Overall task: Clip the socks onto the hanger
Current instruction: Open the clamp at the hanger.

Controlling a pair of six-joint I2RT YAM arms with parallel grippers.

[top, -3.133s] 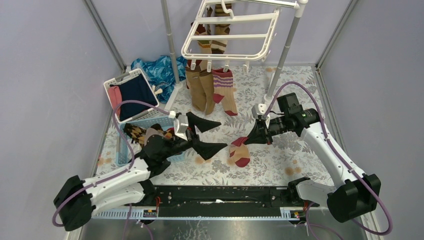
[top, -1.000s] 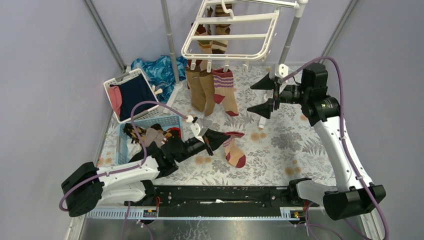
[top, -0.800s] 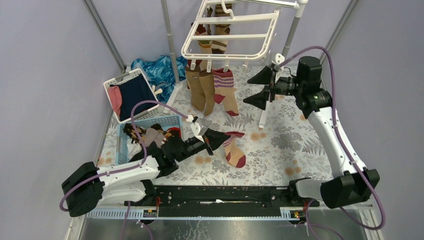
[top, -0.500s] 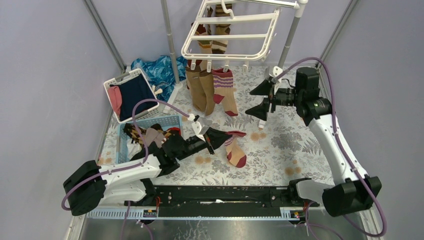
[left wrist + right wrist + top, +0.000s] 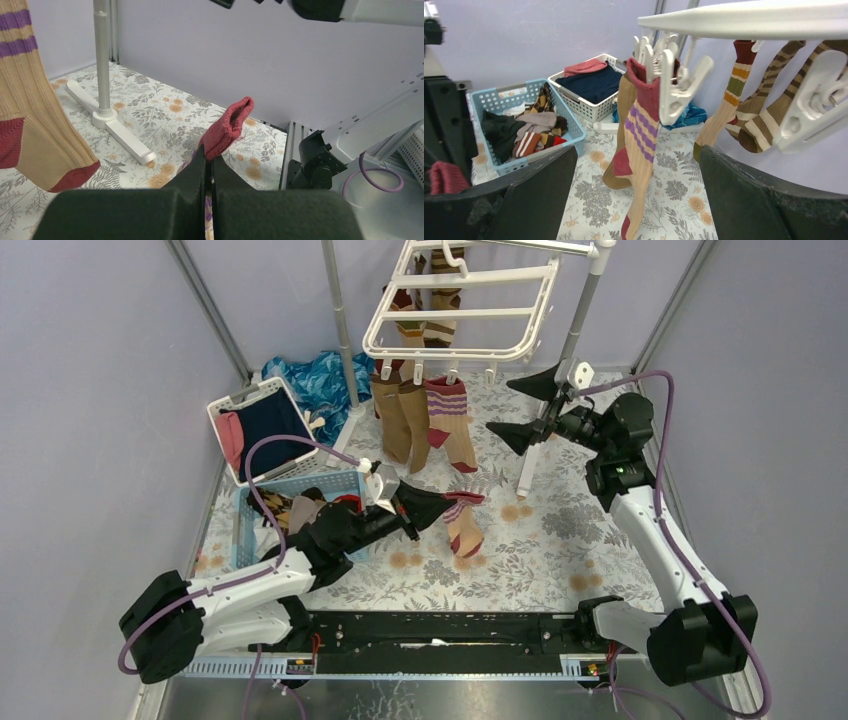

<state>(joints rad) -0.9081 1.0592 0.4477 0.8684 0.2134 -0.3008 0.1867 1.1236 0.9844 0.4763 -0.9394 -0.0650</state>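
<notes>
A tan sock with a red cuff and purple stripes hangs from my left gripper, which is shut on the cuff; its foot hangs free above the table. My right gripper stands open with nothing between its fingers, just below the front edge of the white hanger. In the right wrist view a matching tan sock hangs from a white clip, with a free clip at the right. Brown striped socks hang further back.
A blue basket with several more socks sits left of my left arm. Behind it stand a white basket of navy and pink garments and a shiny blue cloth. The hanger's pole stand and its foot are close to my right gripper.
My right gripper has swung up and back toward the hanger's front edge and opened fully. My left gripper has shut on the sock.
</notes>
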